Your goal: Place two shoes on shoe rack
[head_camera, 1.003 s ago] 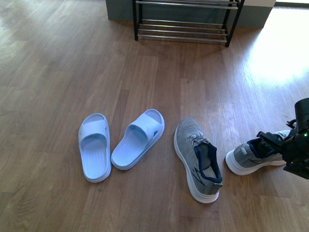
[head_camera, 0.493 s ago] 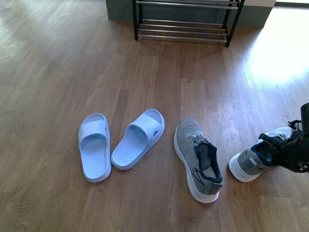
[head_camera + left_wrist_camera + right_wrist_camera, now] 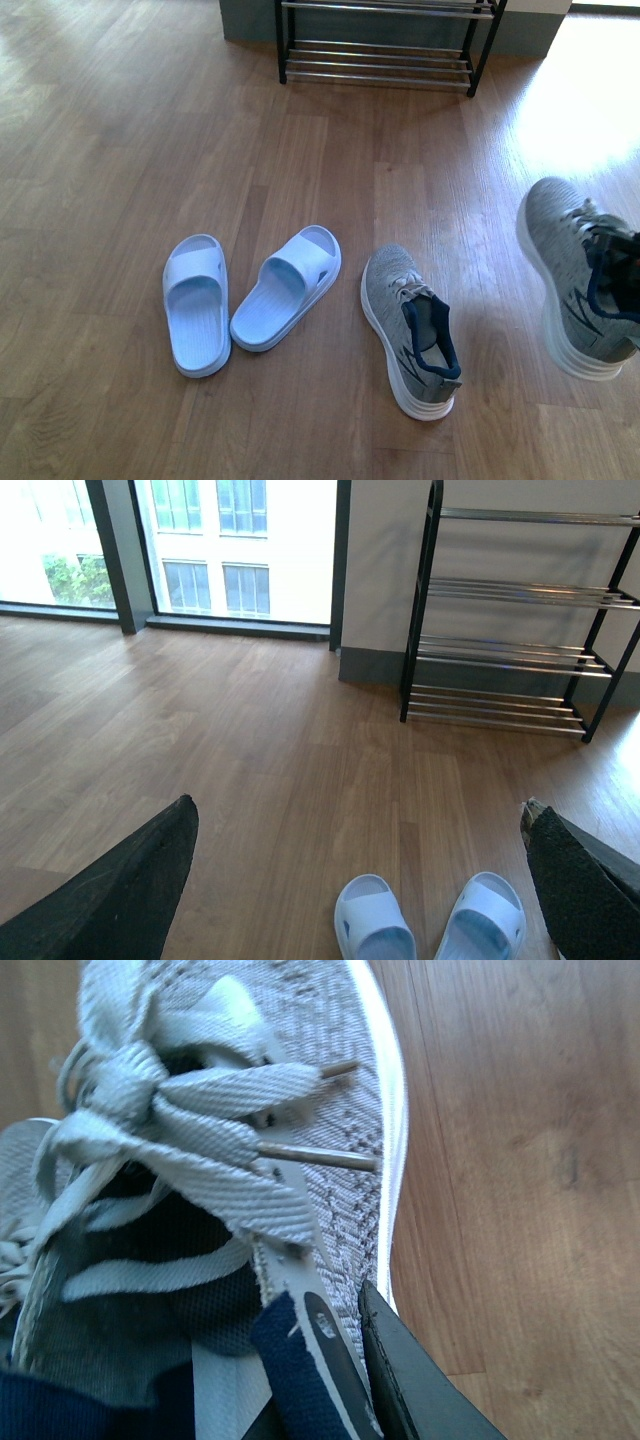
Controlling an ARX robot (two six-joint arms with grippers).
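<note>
Sneaker [image 3: 575,290], grey knit, white sole, navy lining

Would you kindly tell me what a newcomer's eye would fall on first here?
The grey sneaker tilted up off the floor at the front view's right edge stands out first. Its mate lies flat in the middle beside two pale blue slides, and the shoe rack stands farthest back.

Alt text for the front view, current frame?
A grey sneaker hangs tilted above the wood floor at the right edge, held by the right gripper, mostly out of frame. Its mate lies mid-floor beside two pale slides; the shoe rack stands at the far wall.
</note>
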